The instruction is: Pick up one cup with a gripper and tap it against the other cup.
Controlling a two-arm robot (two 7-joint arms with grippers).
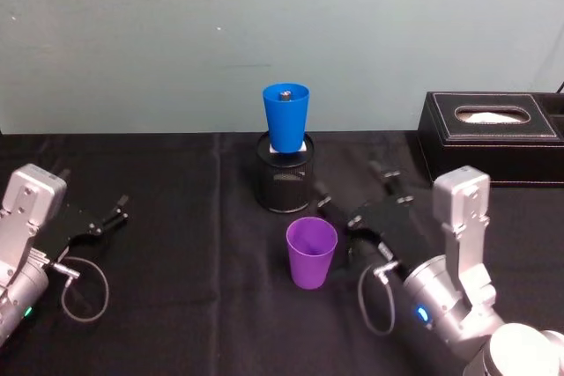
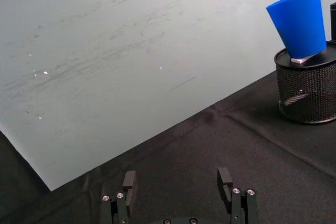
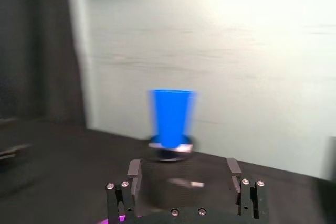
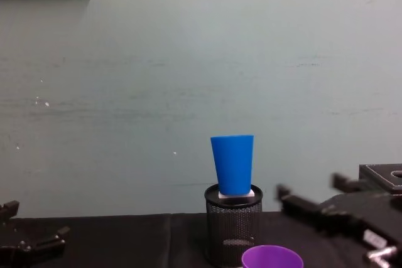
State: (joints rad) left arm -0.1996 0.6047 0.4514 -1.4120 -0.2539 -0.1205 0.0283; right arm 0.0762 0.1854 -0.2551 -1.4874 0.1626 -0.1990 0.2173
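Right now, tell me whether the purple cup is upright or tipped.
Upright. The purple cup stands on the black table with its open rim facing up, untouched by the right gripper beside it.

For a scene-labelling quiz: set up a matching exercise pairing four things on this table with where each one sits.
Things:
1. bright blue plastic tumbler
2. purple plastic tumbler
3. black tissue box
4. right gripper

Places:
A. on the black cloth in front of the mesh holder
B. far right, by the wall
C. just right of the purple tumbler, open
D. on top of the black wire-mesh holder

Pairs: 1-D, 2-A, 3-B, 4-C
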